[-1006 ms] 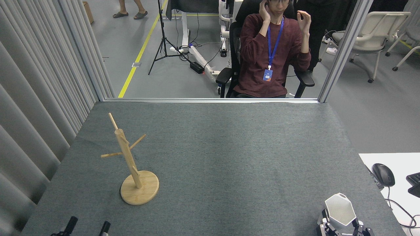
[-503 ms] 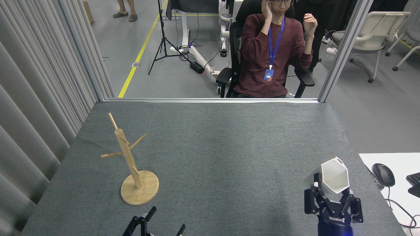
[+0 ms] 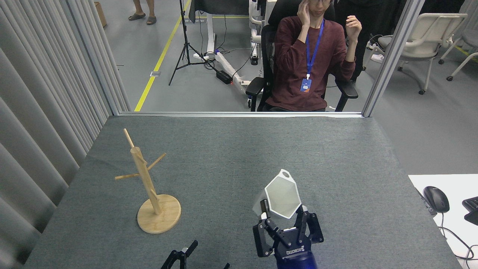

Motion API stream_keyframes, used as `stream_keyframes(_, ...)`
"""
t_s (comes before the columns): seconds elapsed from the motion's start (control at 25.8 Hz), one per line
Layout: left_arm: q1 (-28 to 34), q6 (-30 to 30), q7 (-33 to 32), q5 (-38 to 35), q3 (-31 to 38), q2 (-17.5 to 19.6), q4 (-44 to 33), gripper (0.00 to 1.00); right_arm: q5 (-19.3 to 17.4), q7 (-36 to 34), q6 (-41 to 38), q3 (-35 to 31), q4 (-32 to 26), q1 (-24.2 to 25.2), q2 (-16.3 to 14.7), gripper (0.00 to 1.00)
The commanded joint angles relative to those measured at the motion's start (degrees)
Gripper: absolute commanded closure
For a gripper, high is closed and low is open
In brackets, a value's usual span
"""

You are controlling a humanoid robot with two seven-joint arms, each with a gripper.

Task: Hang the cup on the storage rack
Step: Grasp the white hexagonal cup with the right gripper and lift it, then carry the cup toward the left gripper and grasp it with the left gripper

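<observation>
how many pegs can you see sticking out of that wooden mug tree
5 on the storage rack: one rising up-left at the top, one angling up-right, one pointing left, a short stub high on the post, and another low near the base. Others may hide behind the post.

- The right gripper (image 3: 285, 220) rises from the near edge of the grey table (image 3: 231, 157), its fingers (image 3: 307, 224) clamped on the white cup (image 3: 282, 195)
- The cup's hexagonal mouth faces the camera, its pierced tab on top
- The storage rack (image 3: 149, 186) stands upright well to the left, pegs bare
- The left gripper (image 3: 196, 257) peeks in at the bottom edge, fingers spread
- A person in a maroon top (image 3: 310, 59) sits beyond the table
</observation>
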Motion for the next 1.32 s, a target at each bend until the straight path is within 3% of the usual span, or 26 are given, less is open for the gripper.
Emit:
stream_keyframes(0.0,0.0,1.1,0.03,0.08,-0.03,0.0,0.23,0.01,1.73,0.26,0.8,5.37,-0.69,1.29,-0.3,0.42)
stream_keyframes(0.19,0.0,2.24,0.03,-0.01,-0.03,0.0,0.23,0.01,1.56,2.11,5.1,11.44,0.19,1.37,-0.21,0.33)
stream_keyframes(0.46,0.0,3.21,0.12,-0.1,-0.03,0.08,0.06,0.01,4.19,2.99,7.65,16.36,2.3,1.37,-0.21,0.37)
stream_keyframes(1.28,0.0,6.46,0.56,-0.62,-0.38,0.0,-3.72,0.01,6.92,2.99,8.71,18.38,6.17,1.46,-0.12,0.39)
